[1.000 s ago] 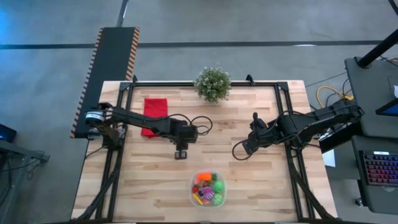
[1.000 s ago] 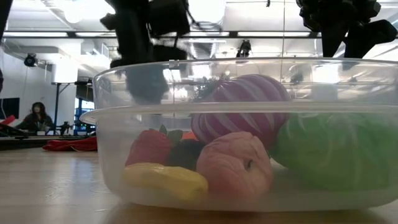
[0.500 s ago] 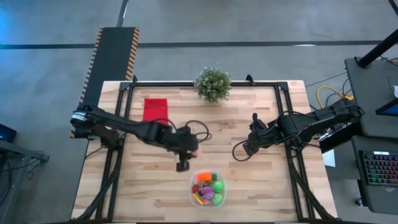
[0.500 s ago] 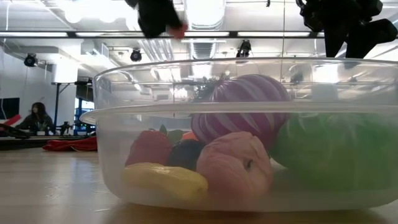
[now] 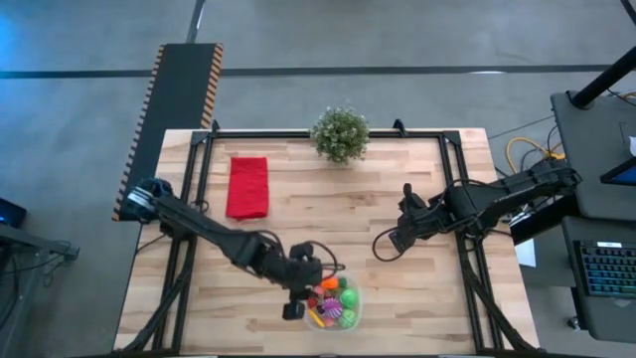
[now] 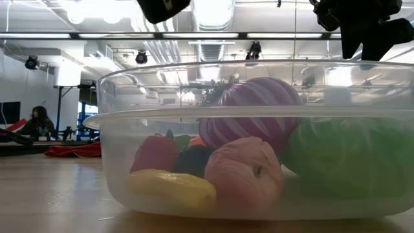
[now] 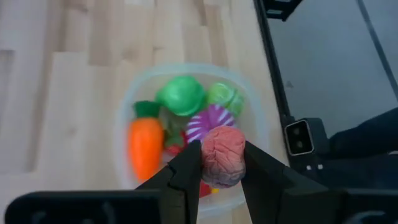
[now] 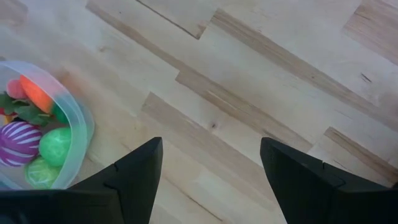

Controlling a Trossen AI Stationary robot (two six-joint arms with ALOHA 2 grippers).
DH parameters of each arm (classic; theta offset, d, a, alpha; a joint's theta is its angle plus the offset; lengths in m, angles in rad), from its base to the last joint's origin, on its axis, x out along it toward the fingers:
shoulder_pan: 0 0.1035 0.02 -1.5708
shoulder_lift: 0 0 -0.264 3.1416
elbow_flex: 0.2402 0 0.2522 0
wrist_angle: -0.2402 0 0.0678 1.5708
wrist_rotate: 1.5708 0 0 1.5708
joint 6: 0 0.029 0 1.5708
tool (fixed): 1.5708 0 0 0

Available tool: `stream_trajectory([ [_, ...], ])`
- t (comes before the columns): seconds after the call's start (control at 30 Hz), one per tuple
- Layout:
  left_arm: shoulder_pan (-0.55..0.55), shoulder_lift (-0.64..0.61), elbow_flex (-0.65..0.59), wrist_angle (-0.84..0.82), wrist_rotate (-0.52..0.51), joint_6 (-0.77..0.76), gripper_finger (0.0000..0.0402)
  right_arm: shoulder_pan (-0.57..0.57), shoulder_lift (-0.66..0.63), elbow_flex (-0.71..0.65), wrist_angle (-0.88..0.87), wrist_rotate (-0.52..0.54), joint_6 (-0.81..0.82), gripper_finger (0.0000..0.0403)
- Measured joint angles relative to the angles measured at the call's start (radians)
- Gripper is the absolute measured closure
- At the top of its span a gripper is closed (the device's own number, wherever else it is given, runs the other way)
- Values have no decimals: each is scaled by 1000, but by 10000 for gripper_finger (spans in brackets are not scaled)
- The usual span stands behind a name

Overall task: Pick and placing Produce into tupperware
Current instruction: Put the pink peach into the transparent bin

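My left gripper (image 7: 219,165) hangs right over the tupperware (image 5: 355,310), fingers clamped on a pink bumpy piece (image 7: 222,155).

From my left wrist I see the clear tub directly beneath the pink piece I'm pinching, with an orange carrot (image 7: 145,145), two green balls (image 7: 181,95), a purple striped piece (image 7: 208,119) and a bit of red inside. The tub sits on the wooden table (image 5: 388,273) at its near edge, toward the middle. My right gripper (image 5: 397,240) waits over the table's right half, well apart from the tub, its fingers (image 8: 134,171) spread wide around nothing. A red cloth (image 5: 247,186) and a potted plant (image 5: 340,133) sit toward the far side.
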Motion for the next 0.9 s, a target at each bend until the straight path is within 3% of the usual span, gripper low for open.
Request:
stream_trajectory([
  [0.53,-52,264,94,23,34,-26,324,13,0,-1,1,1,1,140],
  [0.77,-53,294,94,-36,52,-52,320,13,1,-1,-1,0,-13,140],
  [0.9,-51,292,93,-55,17,-52,287,13,1,-1,-3,0,-23,140],
])
